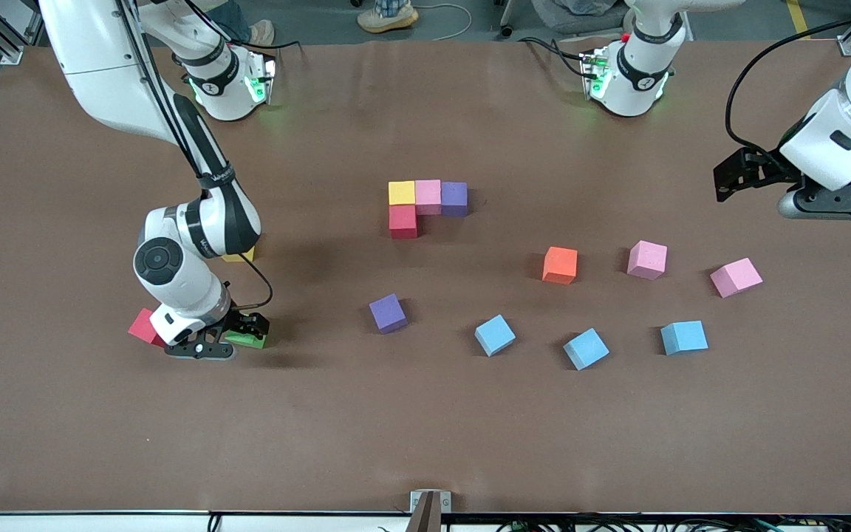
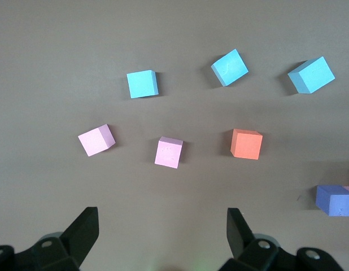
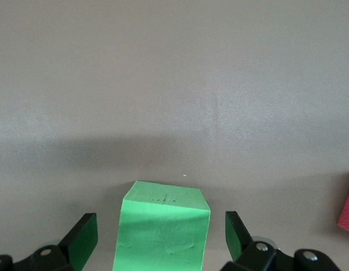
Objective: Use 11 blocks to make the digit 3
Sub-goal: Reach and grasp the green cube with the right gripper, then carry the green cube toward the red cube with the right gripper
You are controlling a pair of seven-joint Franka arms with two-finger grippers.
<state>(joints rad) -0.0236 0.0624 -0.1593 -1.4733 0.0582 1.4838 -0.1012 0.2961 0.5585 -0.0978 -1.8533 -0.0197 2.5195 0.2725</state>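
My right gripper (image 1: 242,334) is above the table, open, over the green block (image 3: 162,234) (image 1: 248,340). At mid-table a yellow (image 1: 401,193), a pink (image 1: 428,196) and a purple block (image 1: 454,197) form a touching row, and a red block (image 1: 403,221) adjoins the yellow one. Loose on the table are a purple block (image 1: 387,312), an orange block (image 1: 560,264), two pink blocks (image 1: 647,259) (image 1: 736,277) and three light blue blocks (image 1: 495,334) (image 1: 586,348) (image 1: 684,337). My left gripper (image 1: 732,177) (image 2: 162,217) waits open and empty in the air.
A second red block (image 1: 143,326) (image 3: 348,210) lies right beside the right gripper. A yellow block (image 1: 241,256) is mostly hidden under the right arm. The left wrist view looks down on the orange block (image 2: 246,143) and the pink and light blue blocks.
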